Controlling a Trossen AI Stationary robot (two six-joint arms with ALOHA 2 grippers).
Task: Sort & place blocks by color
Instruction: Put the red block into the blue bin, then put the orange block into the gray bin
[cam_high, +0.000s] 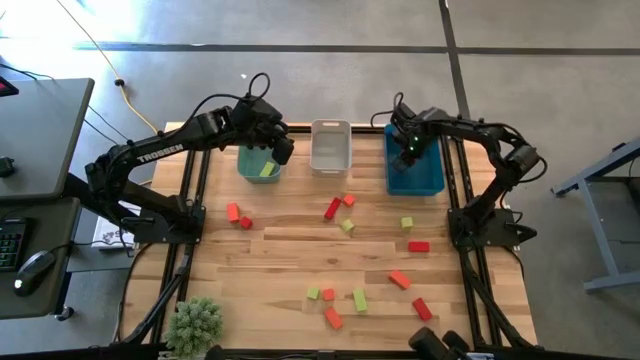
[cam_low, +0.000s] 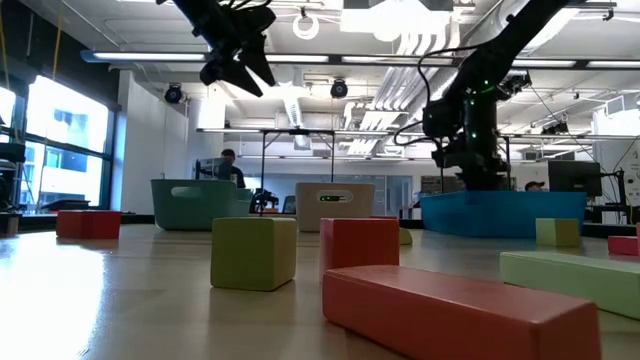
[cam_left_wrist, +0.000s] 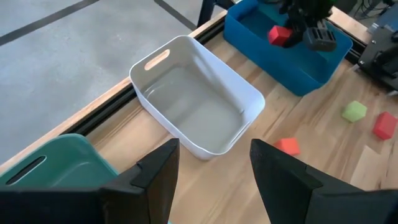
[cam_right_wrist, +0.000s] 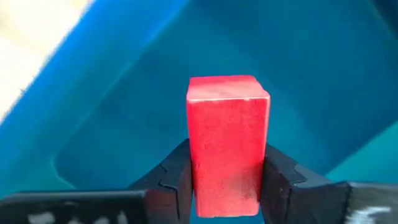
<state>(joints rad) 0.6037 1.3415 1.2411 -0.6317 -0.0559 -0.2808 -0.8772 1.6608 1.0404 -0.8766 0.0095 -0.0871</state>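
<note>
While the right gripper (cam_right_wrist: 227, 180) pinches 1 red block (cam_right_wrist: 228, 143), it hangs over the blue bin (cam_high: 415, 178).
The left gripper (cam_left_wrist: 214, 165), jaws open and empty, hangs bent over the green bin (cam_high: 258, 165) at the far left.

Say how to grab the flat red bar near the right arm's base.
Grip the red bar at its middle, across its long sides, coming straight down: it lies flat, long axis across the table, with bare wood all round. The right pincer is shut on a red block over the blue bin; the left pincer hangs open by the green bin.
</note>
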